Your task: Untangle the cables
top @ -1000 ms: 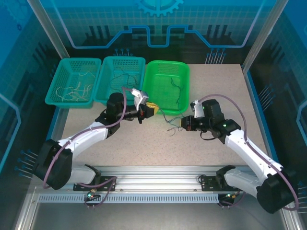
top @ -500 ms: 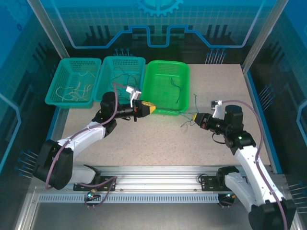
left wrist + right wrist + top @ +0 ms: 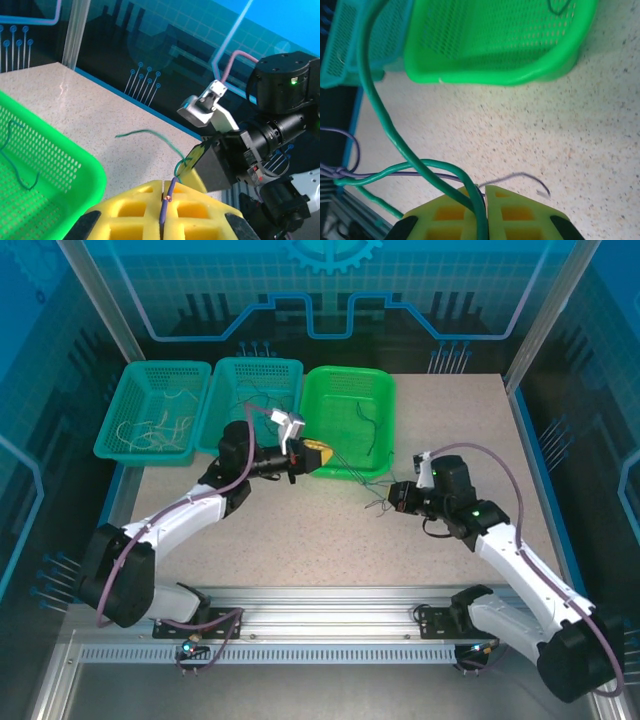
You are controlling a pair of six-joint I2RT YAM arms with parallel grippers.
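Cables [image 3: 372,502]: hair-thin, curly wire. A small knot of green and purple strands sits at your right gripper [image 3: 392,498], over the speckled, stone-look desk [image 3: 300,540].

Right arm comes in from the near right with the elbow bent and the gripper pointing left. On the right wrist view its ribbed yellow pads [image 3: 520,210] are pressed together on a green strand [image 3: 385,125], with a thinner purple one alongside.

From there the wire's long axis runs diagonally, up and left to your left gripper [image 3: 318,454]. The two grippers face each other.

Left arm reaches forward and to the right from the near left, and its gripper sits at the near left corner of the green basket [image 3: 312,405]. Its yellow pads [image 3: 135,210] are clamped on a purple strand [image 3: 167,197].

The green basket is perforated plastic with rounded corners and has a couple of dark loose strands [image 3: 370,425] inside.

Further left are two teal mesh baskets. The middle one [image 3: 250,362] holds dark wires, and the far-left one [image 3: 165,365] holds white-cream curls [image 3: 150,428].
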